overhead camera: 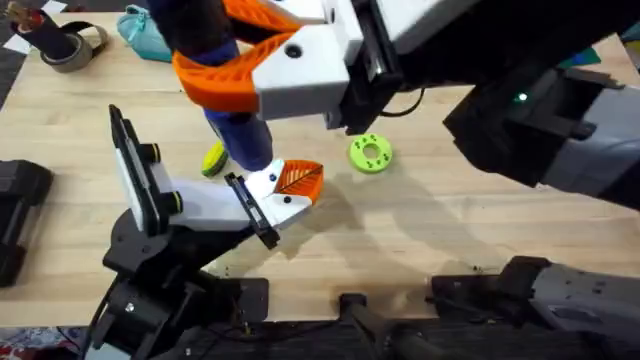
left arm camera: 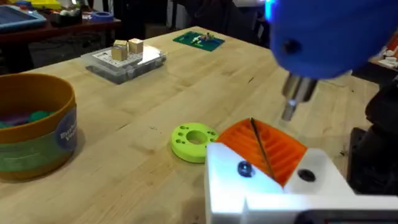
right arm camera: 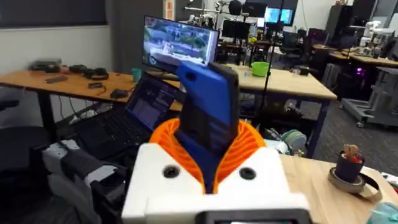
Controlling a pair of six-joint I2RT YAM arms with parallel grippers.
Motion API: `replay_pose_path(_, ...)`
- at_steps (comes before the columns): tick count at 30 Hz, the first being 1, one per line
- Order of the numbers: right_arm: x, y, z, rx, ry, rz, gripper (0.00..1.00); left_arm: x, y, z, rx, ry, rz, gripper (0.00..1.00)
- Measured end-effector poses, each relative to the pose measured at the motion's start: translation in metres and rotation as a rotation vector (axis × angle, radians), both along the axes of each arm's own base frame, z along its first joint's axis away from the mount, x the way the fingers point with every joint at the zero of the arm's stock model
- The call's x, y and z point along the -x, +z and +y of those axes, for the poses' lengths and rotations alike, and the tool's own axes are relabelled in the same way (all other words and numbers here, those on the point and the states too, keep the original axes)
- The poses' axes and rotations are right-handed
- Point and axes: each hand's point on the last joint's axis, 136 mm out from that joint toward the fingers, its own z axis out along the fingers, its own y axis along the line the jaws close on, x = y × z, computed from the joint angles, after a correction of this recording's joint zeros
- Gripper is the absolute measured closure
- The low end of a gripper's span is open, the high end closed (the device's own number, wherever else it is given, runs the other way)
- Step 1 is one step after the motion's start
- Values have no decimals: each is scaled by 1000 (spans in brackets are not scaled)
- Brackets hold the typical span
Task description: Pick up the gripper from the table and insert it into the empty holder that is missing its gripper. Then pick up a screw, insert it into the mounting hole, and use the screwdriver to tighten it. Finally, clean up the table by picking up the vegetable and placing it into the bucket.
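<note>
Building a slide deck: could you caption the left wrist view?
Blue screwdriver tip hovers over the mounted orange-fingered gripper; green disc and bucket behind.

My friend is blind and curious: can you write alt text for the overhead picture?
A white gripper with orange pads grips a blue screwdriver upright over an orange-fingered gripper seated in the black holder. On the wooden table lie a yellow-green vegetable and a green disc.

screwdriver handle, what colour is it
Bright blue; the screwdriver shows best in the right wrist view.
</note>
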Motion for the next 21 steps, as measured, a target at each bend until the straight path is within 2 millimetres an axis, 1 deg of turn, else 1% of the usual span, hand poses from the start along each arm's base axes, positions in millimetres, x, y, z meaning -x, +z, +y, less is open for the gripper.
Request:
replay_pose_path(8,-4,-6,-1,8,-15,11,955,0,0,0,0,0,0,987)
replay_pose_path(16,-10,-8,-4,10,-33,14,953,0,0,0,0,0,0,987)
replay_pose_path(21,-14,-13,-4,16,-50,25,955,0,0,0,0,0,0,987)
